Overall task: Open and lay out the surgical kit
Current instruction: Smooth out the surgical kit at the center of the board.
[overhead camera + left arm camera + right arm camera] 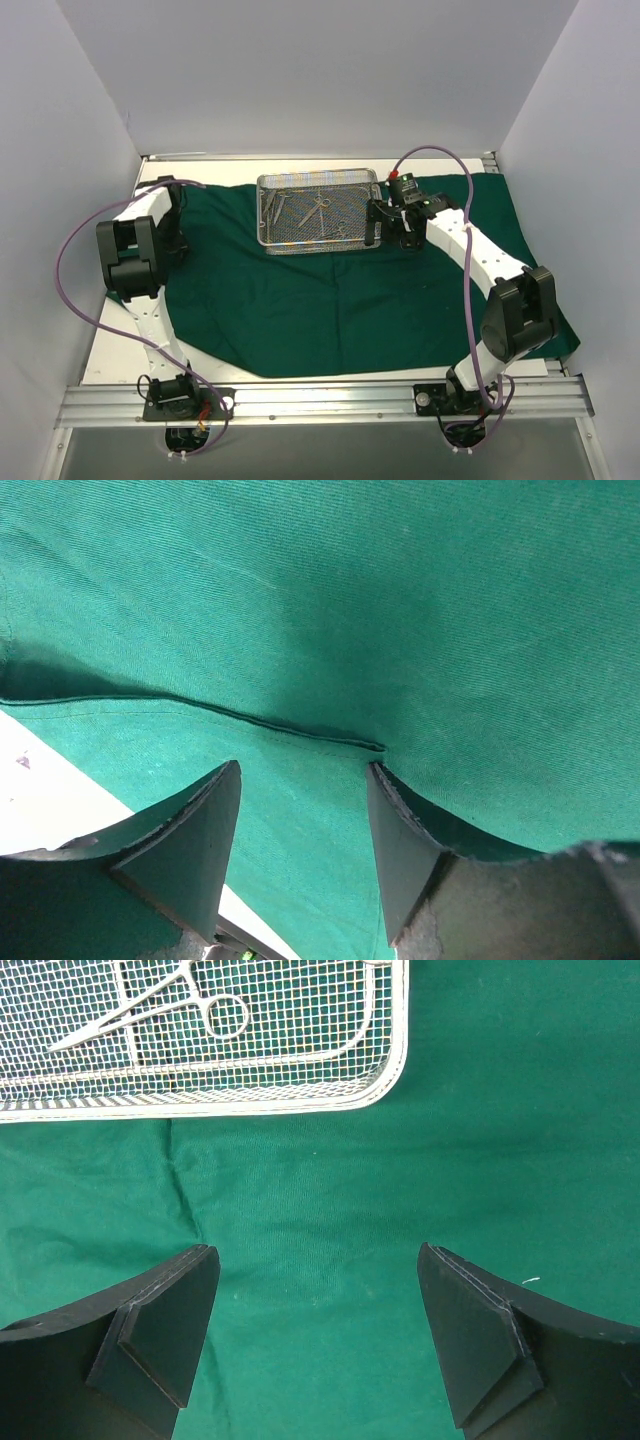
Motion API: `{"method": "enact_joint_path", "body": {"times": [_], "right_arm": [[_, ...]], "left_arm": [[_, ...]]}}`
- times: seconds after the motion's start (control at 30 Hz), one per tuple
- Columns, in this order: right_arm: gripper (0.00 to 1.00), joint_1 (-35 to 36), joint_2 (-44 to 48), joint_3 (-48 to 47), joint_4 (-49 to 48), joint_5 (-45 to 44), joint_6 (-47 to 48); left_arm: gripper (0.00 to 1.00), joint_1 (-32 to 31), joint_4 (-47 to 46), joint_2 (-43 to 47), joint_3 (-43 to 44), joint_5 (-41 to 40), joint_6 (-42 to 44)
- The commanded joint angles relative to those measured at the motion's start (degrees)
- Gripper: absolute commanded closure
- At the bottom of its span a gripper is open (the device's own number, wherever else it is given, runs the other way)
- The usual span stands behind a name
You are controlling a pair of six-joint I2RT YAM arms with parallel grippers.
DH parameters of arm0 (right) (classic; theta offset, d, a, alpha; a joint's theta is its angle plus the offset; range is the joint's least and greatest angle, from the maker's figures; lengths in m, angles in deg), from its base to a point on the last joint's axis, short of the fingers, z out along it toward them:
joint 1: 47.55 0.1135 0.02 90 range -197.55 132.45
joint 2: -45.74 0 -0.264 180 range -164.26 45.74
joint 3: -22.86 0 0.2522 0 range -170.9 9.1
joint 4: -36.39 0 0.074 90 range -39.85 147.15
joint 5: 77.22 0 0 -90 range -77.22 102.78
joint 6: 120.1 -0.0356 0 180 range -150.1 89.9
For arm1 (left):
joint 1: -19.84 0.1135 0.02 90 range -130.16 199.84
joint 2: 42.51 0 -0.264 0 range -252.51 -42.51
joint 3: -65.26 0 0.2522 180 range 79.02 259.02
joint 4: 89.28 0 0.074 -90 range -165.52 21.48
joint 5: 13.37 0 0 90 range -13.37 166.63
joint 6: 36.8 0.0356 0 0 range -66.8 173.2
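The dark green drape (pixel 330 290) lies spread flat over the table. The silver wire-mesh tray (pixel 268 240) stands on its far middle and holds several steel instruments (pixel 316 208). My right gripper (pixel 390 235) is open and empty, low over the drape just right of the tray. In the right wrist view (pixel 318 1255) the tray's corner (pixel 395 1070) and a pair of forceps (pixel 150 1005) lie ahead of it. My left gripper (pixel 176 240) is open at the drape's left edge. In the left wrist view (pixel 305 770) a hemmed cloth edge (pixel 200 705) runs to its right finger (pixel 400 840).
Bare white table (pixel 120 350) shows left of the drape, and also in the left wrist view (pixel 50 790). White walls enclose the back and both sides. A metal rail (pixel 320 400) with the arm bases runs along the near edge. Purple cables loop over both arms.
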Motion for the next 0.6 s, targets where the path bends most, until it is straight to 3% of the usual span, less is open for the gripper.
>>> {"method": "enact_joint_path", "body": {"times": [0.0,0.23,0.4,0.57], "right_arm": [[0.18,0.1,0.8,0.3,0.6,0.3,0.6],[0.17,0.1,0.9,1.0,0.5,0.2,0.7],[0.18,0.1,0.9,1.1,0.5,0.2,0.6],[0.18,0.1,0.6,1.2,0.2,0.6,0.6]], "left_arm": [[0.37,0.4,-1.5,0.4,2.4,-0.2,-0.7],[0.49,0.4,-3.7,3.7,0.1,1.8,-0.8],[0.45,0.5,-4.8,7.7,-1.0,2.2,-1.5],[0.44,0.5,-3.7,5.9,0.4,2.4,-1.4]]}}
